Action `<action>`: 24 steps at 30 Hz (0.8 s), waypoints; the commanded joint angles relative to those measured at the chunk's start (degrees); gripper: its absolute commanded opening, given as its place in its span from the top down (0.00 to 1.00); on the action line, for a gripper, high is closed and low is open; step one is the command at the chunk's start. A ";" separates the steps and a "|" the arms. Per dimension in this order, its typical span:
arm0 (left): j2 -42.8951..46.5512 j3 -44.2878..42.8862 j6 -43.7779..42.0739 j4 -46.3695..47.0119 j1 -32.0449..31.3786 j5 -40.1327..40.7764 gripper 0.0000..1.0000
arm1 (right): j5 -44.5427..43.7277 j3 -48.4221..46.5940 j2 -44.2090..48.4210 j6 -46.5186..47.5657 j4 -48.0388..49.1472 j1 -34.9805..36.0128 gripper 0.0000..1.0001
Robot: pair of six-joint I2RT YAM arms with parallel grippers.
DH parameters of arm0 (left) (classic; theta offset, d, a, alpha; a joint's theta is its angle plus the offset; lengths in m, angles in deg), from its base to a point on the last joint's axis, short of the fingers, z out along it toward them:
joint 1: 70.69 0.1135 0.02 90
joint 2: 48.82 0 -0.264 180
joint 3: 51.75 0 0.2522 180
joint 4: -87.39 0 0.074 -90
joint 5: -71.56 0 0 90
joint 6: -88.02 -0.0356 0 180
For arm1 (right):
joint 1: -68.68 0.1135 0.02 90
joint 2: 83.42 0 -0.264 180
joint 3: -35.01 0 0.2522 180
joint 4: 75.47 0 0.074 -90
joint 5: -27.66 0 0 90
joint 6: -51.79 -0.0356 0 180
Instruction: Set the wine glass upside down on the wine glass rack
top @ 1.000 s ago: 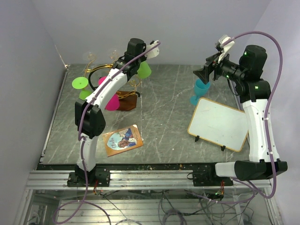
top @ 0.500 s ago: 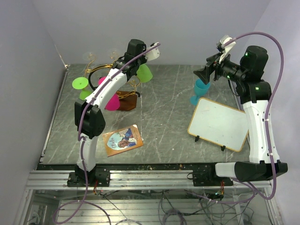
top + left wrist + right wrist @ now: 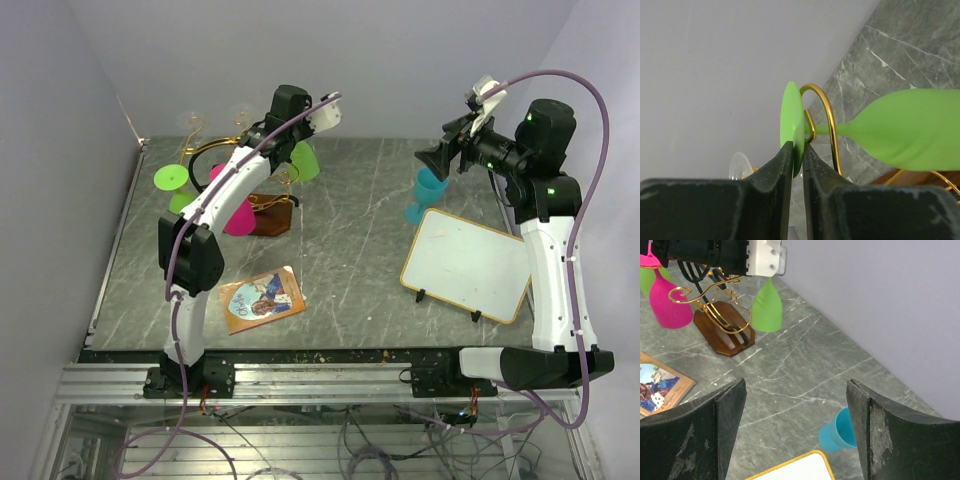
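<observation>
My left hand (image 3: 796, 150) is nearly shut, with its fingertips pinching the rim of the green glass's (image 3: 910, 130) foot. The stem is threaded through a gold wire loop of the rack (image 3: 832, 127), which stands toward 10 o'clock on the tabletop (image 3: 350, 250).

I cannot tell whether the foot is bearing on the wire yet. If I let go too early, the glass could slide out of the loop and drop. If I back out at an angle, a finger may drag the foot along, set the bowl swinging into the pink glass (image 3: 670, 300), or rock the rack.

In my left wrist view the glass's long axis runs from 9 to 3 o'clock, with the foot at 9 and the bowl at 3. From the right wrist view it hangs upright, rim toward 6 o'clock, so it is upside down as wanted.

My right hand (image 3: 796, 385) is spread wide and empty, well apart from the rack.
</observation>
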 commanded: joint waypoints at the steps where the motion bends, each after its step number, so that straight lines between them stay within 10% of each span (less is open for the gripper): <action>1: 3.96 1.97 0.67 0.76 0.38 -1.37 0.75 | 0.71 0.67 0.87 -0.54 1.43 -0.58 0.19; 24: 12.41 8.09 1.25 -3.57 0.38 -2.40 0.65 | -1.02 6.05 3.82 -0.83 4.32 -1.73 0.18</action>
